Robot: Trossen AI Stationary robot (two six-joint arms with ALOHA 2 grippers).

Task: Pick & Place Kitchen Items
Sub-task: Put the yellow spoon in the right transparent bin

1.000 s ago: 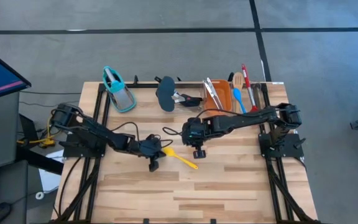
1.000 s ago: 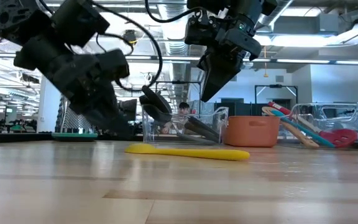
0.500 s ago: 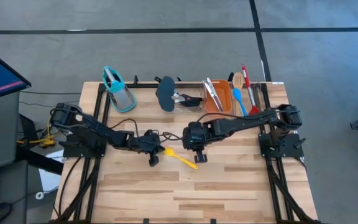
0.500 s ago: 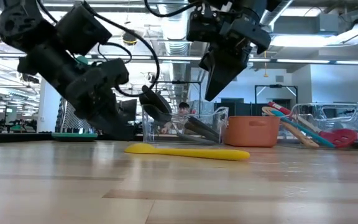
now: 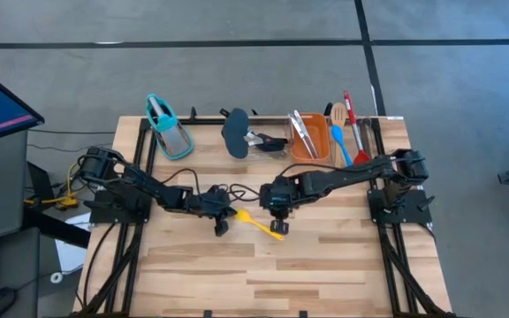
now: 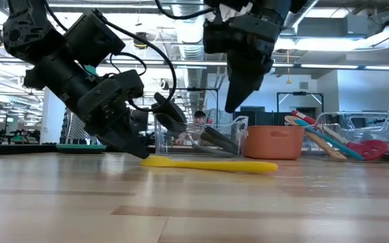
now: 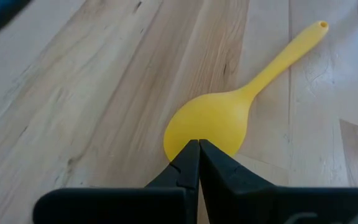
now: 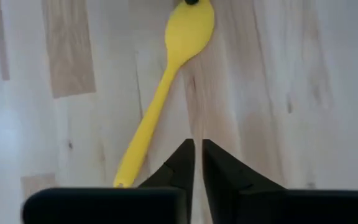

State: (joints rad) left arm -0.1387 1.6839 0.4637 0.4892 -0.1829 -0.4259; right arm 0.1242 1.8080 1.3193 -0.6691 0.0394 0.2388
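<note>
Item: small yellow plastic spoon [image 5: 261,223], flat on the wooden tabletop [image 5: 325,265] between both arms. Left tool [image 7: 194,163] clenched, tip touching the bowl. Right tool [image 8: 197,163] nearly clenched, above the handle. Risk: a push could skid the spoon away

Right gripper [image 8: 197,155] hangs above the wooden desk [image 8: 291,93] with its jaws nearly together — only a thin slit shows between the dark tips. A yellow spoon [image 8: 166,87] lies flat on the planks (bowl far from the tips), its handle running close beside them.
</note>
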